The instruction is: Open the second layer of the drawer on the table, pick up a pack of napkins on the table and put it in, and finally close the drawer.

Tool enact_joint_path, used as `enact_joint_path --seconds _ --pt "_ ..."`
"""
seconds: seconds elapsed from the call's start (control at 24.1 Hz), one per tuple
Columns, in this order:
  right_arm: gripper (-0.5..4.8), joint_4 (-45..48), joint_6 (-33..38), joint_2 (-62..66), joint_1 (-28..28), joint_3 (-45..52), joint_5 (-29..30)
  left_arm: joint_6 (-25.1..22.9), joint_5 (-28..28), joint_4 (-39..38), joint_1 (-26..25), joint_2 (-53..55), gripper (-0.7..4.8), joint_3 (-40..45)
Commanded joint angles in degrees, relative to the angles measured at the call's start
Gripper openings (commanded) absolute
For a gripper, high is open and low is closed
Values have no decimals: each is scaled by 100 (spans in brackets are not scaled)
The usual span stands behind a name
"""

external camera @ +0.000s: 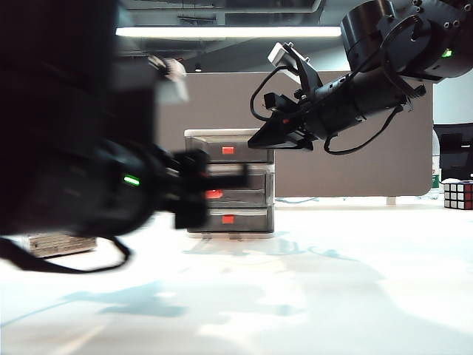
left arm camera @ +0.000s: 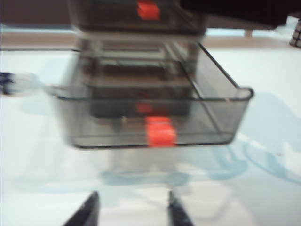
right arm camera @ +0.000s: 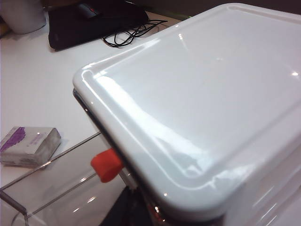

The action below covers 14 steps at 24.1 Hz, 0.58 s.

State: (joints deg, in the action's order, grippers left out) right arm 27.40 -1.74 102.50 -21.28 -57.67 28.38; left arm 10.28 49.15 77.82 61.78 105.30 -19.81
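On the white counter (external camera: 332, 281) the drawer (external camera: 230, 181) cabinet is standing with its second layer (left arm camera: 155, 110) pulled well out — ready, I judge, for loading. My right hand (external camera: 260, 140) is hovering just over the cabinet's top, perhaps steadying it; its fingers are shut and empty. My left hand (left arm camera: 131, 212) is sitting before the tab, fingers apart and empty. The pack of napkins (right arm camera: 29, 146) is lying beside the cabinet — untouched.

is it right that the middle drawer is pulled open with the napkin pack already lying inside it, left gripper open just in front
Not quite. The middle drawer is pulled open and the left gripper is open in front of it, but the drawer is empty. The right wrist view shows the napkin pack lying on the table beside the cabinet.
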Motion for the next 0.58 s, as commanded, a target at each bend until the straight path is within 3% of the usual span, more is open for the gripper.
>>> enact_joint_path --seconds 0.04,0.21,0.29,0.33,0.46,0.58 --pt "-4 -39 22 -17 -4 -44 -17 -105 271 297 -28 -820 161 756" --pt "-5 -63 22 -17 -4 -44 2 -90 96 291 -68 -2159 161 1322" --pt "-4 -66 22 -20 -2 -44 31 -435 17 186 -94 -2868 160 1469" --pt "-5 -94 24 -20 -2 -44 55 -588 -271 -52 -232 -3209 160 1499" --pt "-5 -199 24 -20 -2 -44 160 -376 -1255 -1001 -835 -3873 159 1495" --pt "-5 -339 20 -20 -2 -44 155 105 -2983 -2127 -2022 -4374 142 1480"
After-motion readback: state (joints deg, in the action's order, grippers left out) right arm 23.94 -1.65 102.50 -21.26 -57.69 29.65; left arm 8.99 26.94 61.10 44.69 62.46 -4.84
